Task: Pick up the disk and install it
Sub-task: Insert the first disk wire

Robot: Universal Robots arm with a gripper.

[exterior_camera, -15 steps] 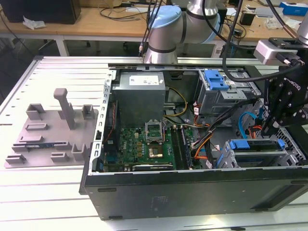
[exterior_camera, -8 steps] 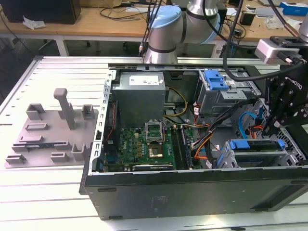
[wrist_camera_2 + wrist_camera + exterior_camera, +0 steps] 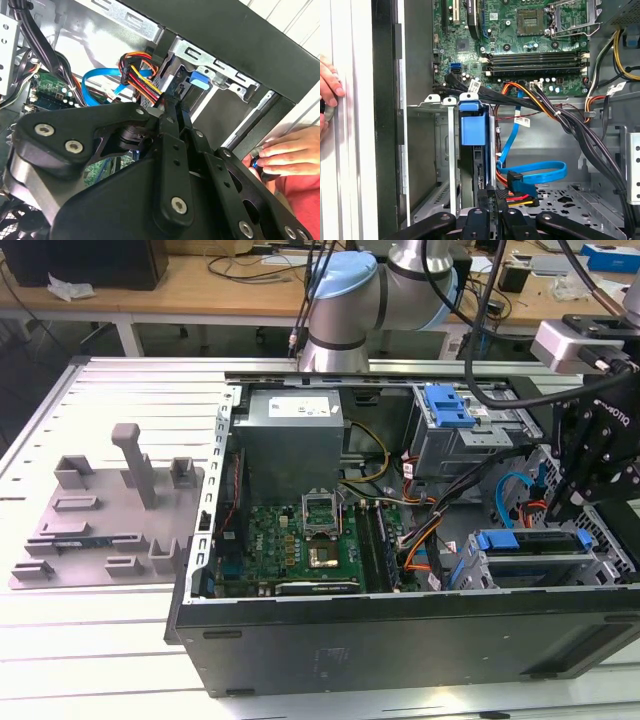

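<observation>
While the disk stands in the drive cage, the tightly narrowed gripper is beside it.

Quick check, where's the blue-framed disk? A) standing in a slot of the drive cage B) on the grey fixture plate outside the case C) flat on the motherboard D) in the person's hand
A: in the first wrist view the disk stands between the metal rails of the drive cage, with the gripper close at its end.
</observation>
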